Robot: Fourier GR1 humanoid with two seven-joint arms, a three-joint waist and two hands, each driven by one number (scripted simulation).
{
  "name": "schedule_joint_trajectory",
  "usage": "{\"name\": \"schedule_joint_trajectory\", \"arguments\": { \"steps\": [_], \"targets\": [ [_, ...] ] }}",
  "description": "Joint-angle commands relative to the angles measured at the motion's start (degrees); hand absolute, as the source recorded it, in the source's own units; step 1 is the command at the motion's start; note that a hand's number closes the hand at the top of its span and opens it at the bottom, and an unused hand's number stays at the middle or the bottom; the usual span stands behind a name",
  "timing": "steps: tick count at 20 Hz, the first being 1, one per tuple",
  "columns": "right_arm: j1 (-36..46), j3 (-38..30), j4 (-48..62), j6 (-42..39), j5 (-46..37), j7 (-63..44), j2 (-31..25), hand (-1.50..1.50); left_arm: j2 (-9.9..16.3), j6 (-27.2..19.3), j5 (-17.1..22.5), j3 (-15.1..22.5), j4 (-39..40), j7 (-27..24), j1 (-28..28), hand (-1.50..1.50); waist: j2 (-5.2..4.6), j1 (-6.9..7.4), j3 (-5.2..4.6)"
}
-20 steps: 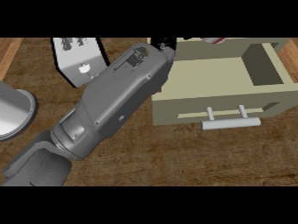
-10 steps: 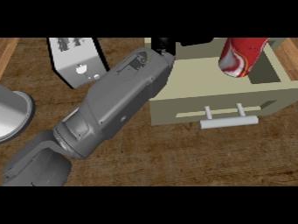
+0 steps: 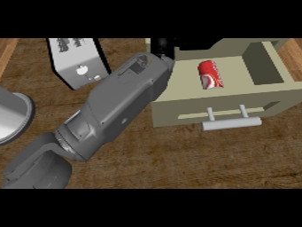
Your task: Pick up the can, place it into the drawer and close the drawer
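Observation:
The red can (image 3: 209,74) lies on its side inside the open beige drawer (image 3: 269,102), near the drawer's middle. The drawer's grey bar handle (image 3: 231,122) faces the view's lower edge. My left forearm (image 3: 120,106) runs from the lower left up to the drawer's back left corner. Only a small black part of the left hand (image 3: 164,45) shows there, by the view's top; nothing shows between it and the can, which it does not touch. My right hand shows nowhere.
A white and grey box-shaped appliance (image 3: 79,62) stands at the back left. At the left edge sits a round metal pot (image 3: 1,113). The wooden counter (image 3: 199,155) stretches in front of the drawer.
The can, seen tilted above the drawer half a second ago, now lies down inside the drawer. The forearm has barely moved.

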State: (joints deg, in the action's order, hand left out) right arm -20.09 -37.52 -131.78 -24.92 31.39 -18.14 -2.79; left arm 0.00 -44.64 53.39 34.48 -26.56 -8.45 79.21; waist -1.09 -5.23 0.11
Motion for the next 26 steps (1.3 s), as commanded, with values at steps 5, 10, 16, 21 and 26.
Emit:
{"name": "schedule_joint_trajectory", "arguments": {
  "steps": [5,10,16,21,26],
  "targets": [
    [2.8,-0.2,-2.7,-0.4,-5.0,2.9,-0.7,-1.5,0.0,-1.9,4.4,0.8,-1.1,-2.5,1.1,-1.5,-0.18,-0.34,0.0],
    [4.9,-0.4,-7.4,-3.3,-12.3,6.8,-4.7,-1.5,0.0,0.2,4.9,-0.1,-0.2,-5.3,1.5,-1.5,-0.24,0.58,-0.06],
    [9.9,4.8,-8.5,-3.2,-22.4,10.0,-4.8,-1.5,0.0,0.3,6.0,-1.0,-0.8,-7.3,3.9,-1.5,0.02,2.77,-0.1],
    [15.3,10.9,-5.4,-2.2,-37.5,12.3,-5.7,-1.5,0.0,-1.7,6.6,0.9,-2.0,-7.9,2.8,-1.5,0.11,3.72,-0.07],
    [20.0,21.3,-1.1,0.0,-52.7,15.4,-4.6,-1.5,0.0,-2.9,8.5,1.5,-5.3,-8.5,-0.2,-1.5,0.26,4.05,-0.06]
  ]
}}
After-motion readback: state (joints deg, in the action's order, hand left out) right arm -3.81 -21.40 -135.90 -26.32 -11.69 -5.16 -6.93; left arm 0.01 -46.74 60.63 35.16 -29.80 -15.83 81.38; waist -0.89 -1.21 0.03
